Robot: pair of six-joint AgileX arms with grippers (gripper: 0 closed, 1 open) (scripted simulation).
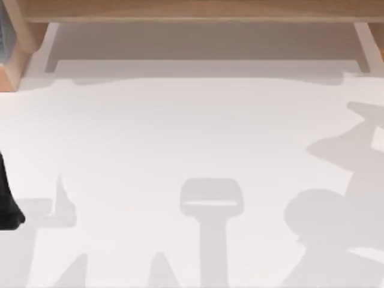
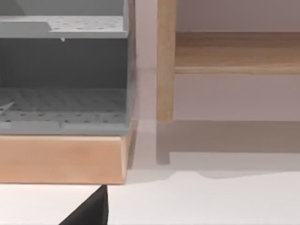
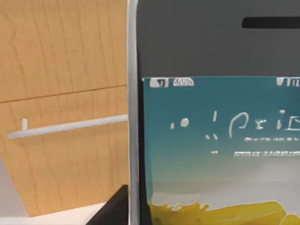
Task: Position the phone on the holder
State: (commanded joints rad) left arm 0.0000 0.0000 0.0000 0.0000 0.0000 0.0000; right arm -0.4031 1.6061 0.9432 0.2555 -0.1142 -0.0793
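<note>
White worktop (image 1: 180,132) carries shadows across the top view's lower half. The phone (image 3: 215,122) sits close before the right wrist camera, beside wood panelling (image 3: 61,93). Whether the right tool holds it I cannot tell; a loose hold could drop it short of the holder.

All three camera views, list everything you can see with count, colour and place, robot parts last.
white table surface: one, white, across the top view, crossed by grey shadows.
light wooden frame: one, tan, along the table's far edge in the top view; its post and rail show in the left wrist view.
grey perforated shelf unit on a wooden base: one, grey on tan, beside the wooden post in the left wrist view.
white-edged smartphone with a lit screen: one, black front, teal and yellow wallpaper, close to the right wrist camera, before a wooden panel.
thin white bar: one, white, on that wooden panel.
left arm: one, black, at the top view's left edge.
</note>
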